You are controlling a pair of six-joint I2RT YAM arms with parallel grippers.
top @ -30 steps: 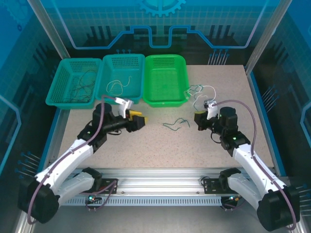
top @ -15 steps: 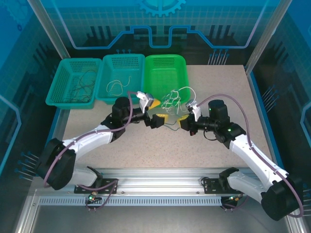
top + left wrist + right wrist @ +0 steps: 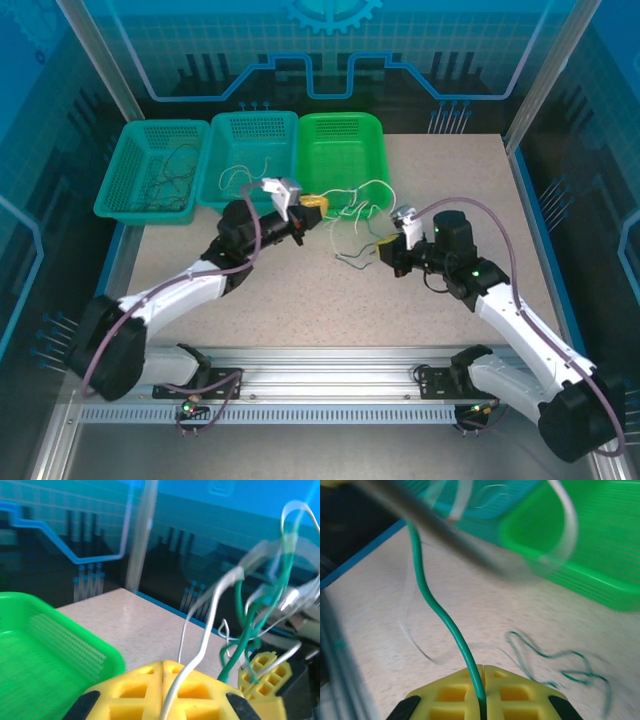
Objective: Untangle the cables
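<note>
Two grippers meet over the middle of the bench [image 3: 300, 295], just in front of the green basket [image 3: 340, 150]. The tangled cables [image 3: 352, 212] are strung between them, raised off the surface.

The left gripper [image 3: 313, 203] sits by the green basket's near left corner. In the left wrist view its yellow jaws [image 3: 163, 680] are pressed together, clamped on a pale wire [image 3: 200, 645] that runs up and to the right. That wire joins a knot of pale and green strands [image 3: 260, 605]. The right arm's yellow finger [image 3: 265, 672] shows just beyond, lower right, and the green basket [image 3: 45, 645] is at left.

The right gripper [image 3: 386, 241] is to the right of the bunch, pointing left. In the right wrist view its jaws [image 3: 482, 682] are together, clamped on a green wire [image 3: 437, 607] that rises from the seam up and to the left. A blurred strand crosses above it. A loose greenish wire [image 3: 547, 655] lies curled flat on the bench to the right, and the green basket [image 3: 600, 545] is at upper right.

Three baskets line the far left of the bench. The middle teal basket [image 3: 255, 120] holds a few pale curly wires [image 3: 240, 178]. The left teal basket [image 3: 160, 127] holds dark wires [image 3: 165, 182]. In the top view I cannot tell which strands cross where.
</note>
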